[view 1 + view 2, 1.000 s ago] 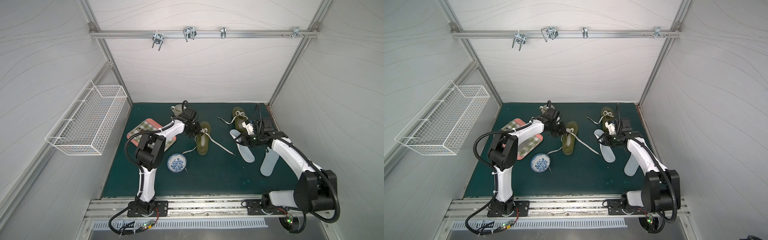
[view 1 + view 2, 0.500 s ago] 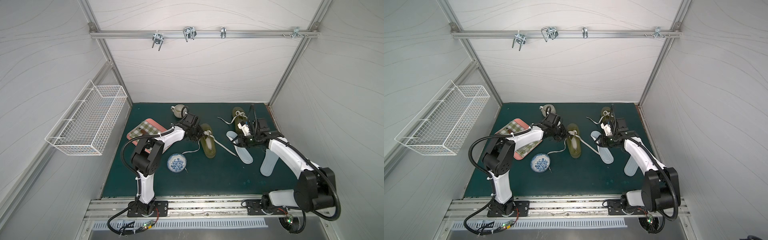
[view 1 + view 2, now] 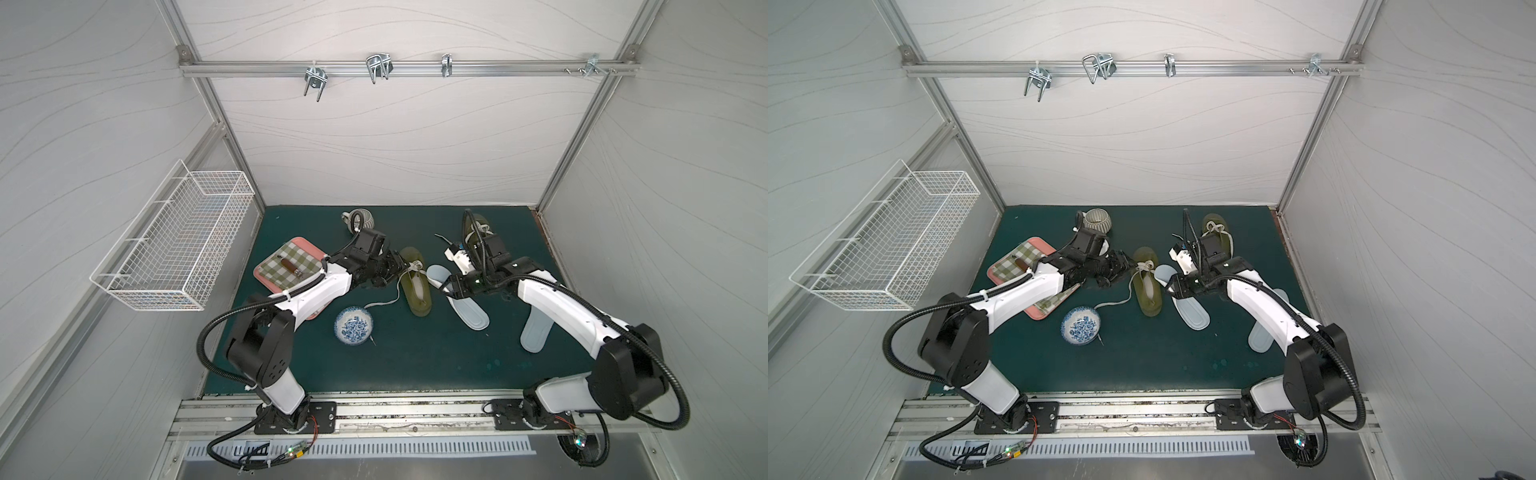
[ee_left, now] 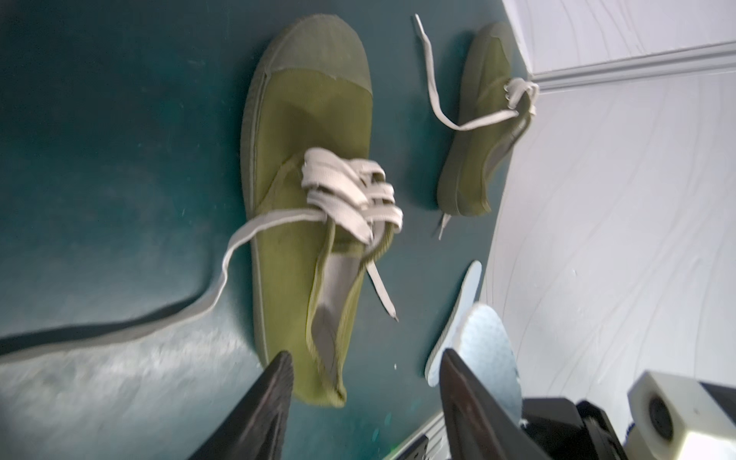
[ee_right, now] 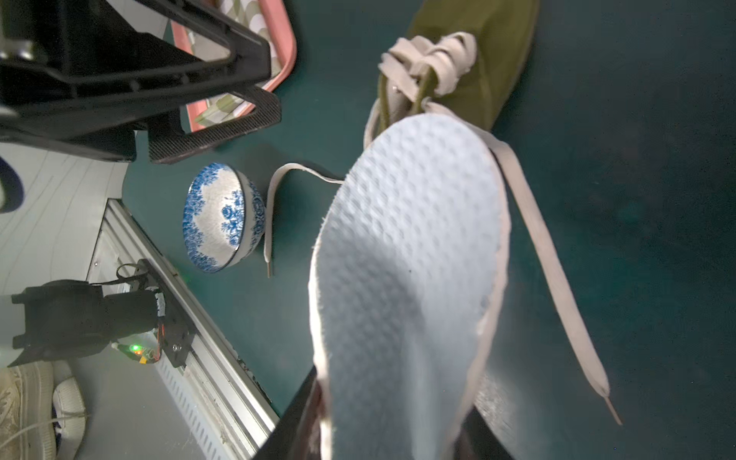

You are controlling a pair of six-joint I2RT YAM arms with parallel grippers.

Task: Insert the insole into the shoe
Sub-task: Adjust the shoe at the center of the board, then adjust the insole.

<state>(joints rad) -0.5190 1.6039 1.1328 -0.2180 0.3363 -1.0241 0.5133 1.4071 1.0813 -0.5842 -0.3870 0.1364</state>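
Note:
An olive shoe (image 3: 417,291) (image 3: 1148,293) (image 4: 310,167) with loose pale laces lies mid-mat, opening up. My left gripper (image 3: 392,272) (image 3: 1119,272) (image 4: 365,353) is open at its left side. In the left wrist view the heel sits between the fingers (image 4: 275,398), apart from both. My right gripper (image 3: 451,291) (image 3: 1177,289) (image 5: 394,418) is shut on a pale blue insole (image 3: 469,316) (image 3: 1192,313) (image 5: 410,259) (image 4: 486,346). The insole's free end is beside the shoe's laces, just right of the shoe.
A second olive shoe (image 3: 478,226) (image 4: 482,119) lies at the back right, and a second insole (image 3: 536,332) on the right. A blue-patterned bowl (image 3: 354,326) (image 5: 223,217), a pink checked tray (image 3: 286,266) and a mug (image 3: 357,218) are on the left. A wire basket (image 3: 178,241) hangs on the left wall.
My left gripper has opened and let go of the shoe after shifting it toward the middle. My right gripper has carried the insole left, closer to the shoe.

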